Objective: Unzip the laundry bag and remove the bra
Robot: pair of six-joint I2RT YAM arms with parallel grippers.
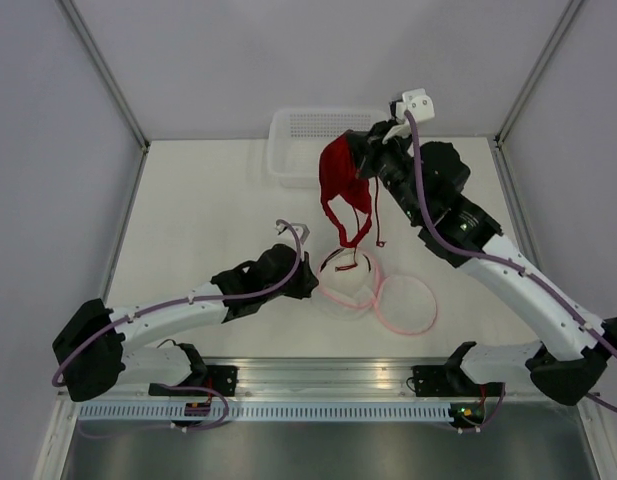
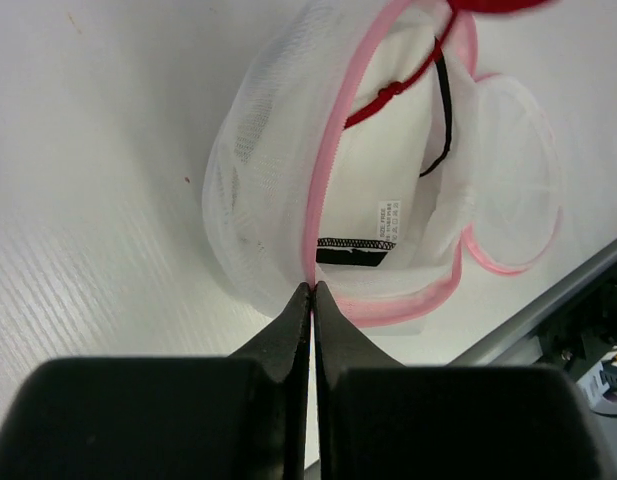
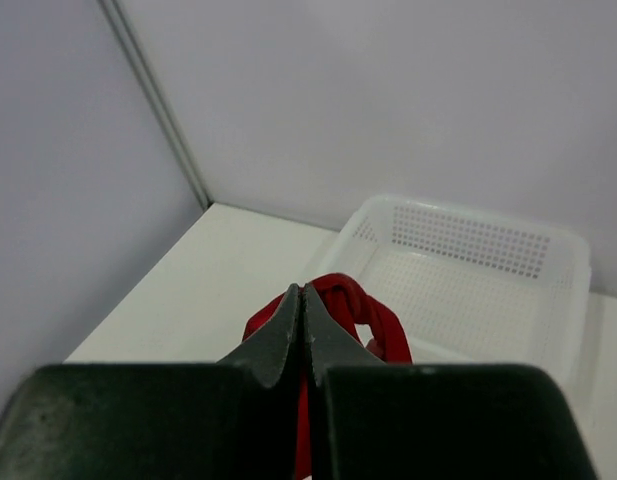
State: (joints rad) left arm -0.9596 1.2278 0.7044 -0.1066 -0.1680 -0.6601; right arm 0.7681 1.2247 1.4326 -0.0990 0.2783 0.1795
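Got the left tool clamped on the pink zipper rim of the laundry bag, lying open mid-tabletop. Got the right tool pinched shut on the red bra, held up near the basket, strap trailing down into the bag.

We've got a red bra, and a laundry bag in see-through white mesh with pink zipper trim all round. The basket is white with a grid of little dot holes. The left gripper and right gripper are both black, the arms white, the cables purple and the tabletop plain cream.
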